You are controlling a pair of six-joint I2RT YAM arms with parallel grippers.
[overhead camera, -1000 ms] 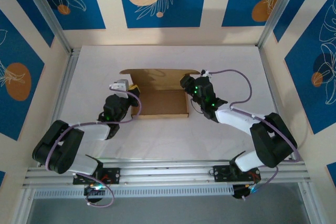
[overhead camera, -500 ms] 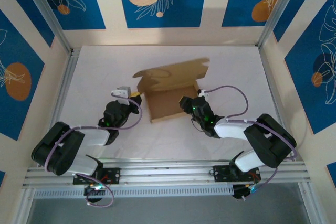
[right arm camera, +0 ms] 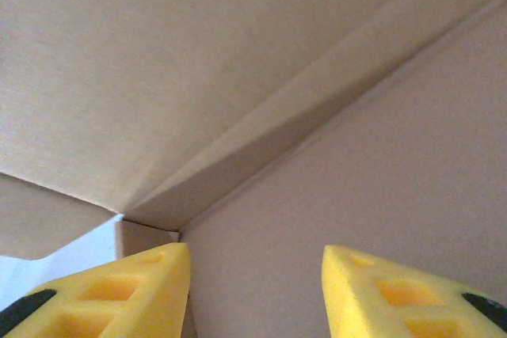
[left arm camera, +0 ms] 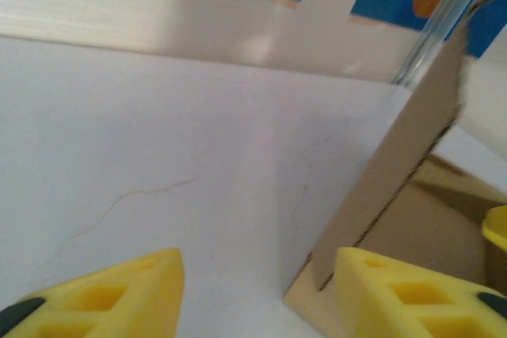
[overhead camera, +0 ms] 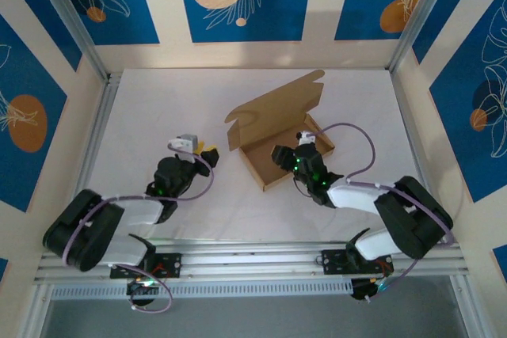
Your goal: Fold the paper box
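Both arms look like the same build tbh: left arm (overhead camera: 119, 215) and right arm (overhead camera: 372, 195) have chunky black joint housings with white shells in between. A lilac cable (overhead camera: 341, 125) loops off each wrist, and little green lights (overhead camera: 298, 165) glow on the black bits. The fingers (left arm camera: 119, 290) are bright yellow with diamond cutouts and black patches. There's a small grey block (overhead camera: 183, 143) on the left wrist.

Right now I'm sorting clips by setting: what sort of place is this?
Likely a robot lab cell, not a home: a white table framed by aluminium rails, with blue printed panels for walls.
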